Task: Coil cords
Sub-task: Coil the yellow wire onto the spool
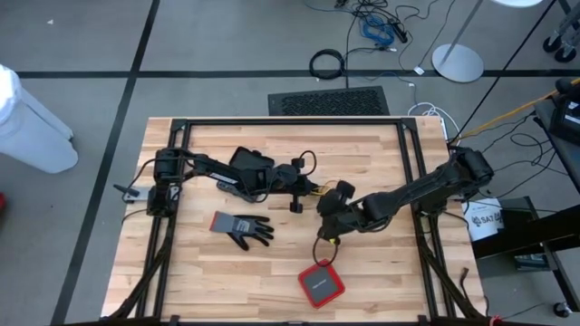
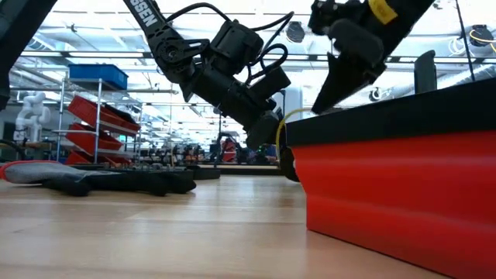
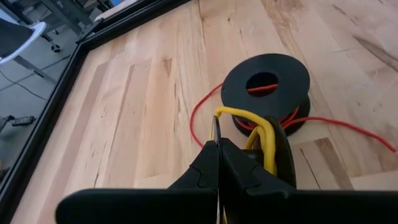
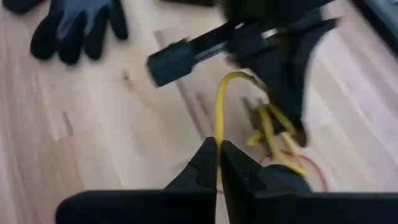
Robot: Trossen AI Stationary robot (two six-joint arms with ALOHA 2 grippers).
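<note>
The yellow cord (image 4: 219,118) runs up in a loop from the right gripper (image 4: 217,155), whose fingers are pressed together and pinching it. The far end of that loop sits in the left gripper (image 3: 217,140), also closed on the yellow cord, with more yellow strands bunched just beside its fingers. The red cord (image 3: 205,106) lies on the desk (image 1: 217,263), partly wound around a black spool (image 3: 266,78) just beyond the left gripper.

In the high view the two grippers meet near the desk's centre. The left arm reaches in from 9 o'clock, stretched low across the desk. The right arm comes from 3 o'clock, bent at the elbow and angled down. A grey glove (image 1: 241,226) lies at about 7 o'clock from the grippers, and a red box (image 1: 322,282) at 6 o'clock.
</note>
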